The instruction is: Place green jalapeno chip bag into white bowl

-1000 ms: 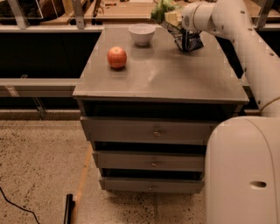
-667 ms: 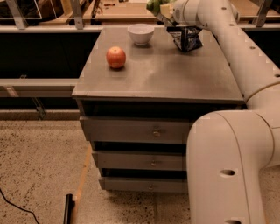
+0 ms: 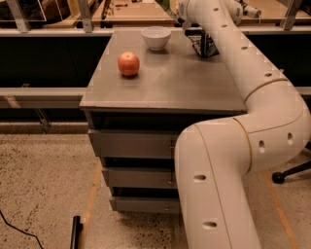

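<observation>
The white bowl [image 3: 156, 37] stands at the back of the grey cabinet top [image 3: 165, 82]. My gripper [image 3: 177, 10] is at the top edge of the view, just above and to the right of the bowl. It is shut on the green jalapeno chip bag [image 3: 164, 4] and holds it in the air. Only a small green sliver of the bag shows, the rest is cut off by the top edge. My white arm runs from the lower right up over the cabinet to the gripper.
A red apple [image 3: 129, 64] sits on the cabinet top, left of and in front of the bowl. A dark snack bag [image 3: 206, 46] stands at the back right, partly behind my arm. The cabinet has drawers [image 3: 131, 144] in front. A metal rail [image 3: 58, 32] runs behind.
The gripper with the green bag has moved left and up, from above the dark snack bag toward the space over the bowl. The view has not shifted.
</observation>
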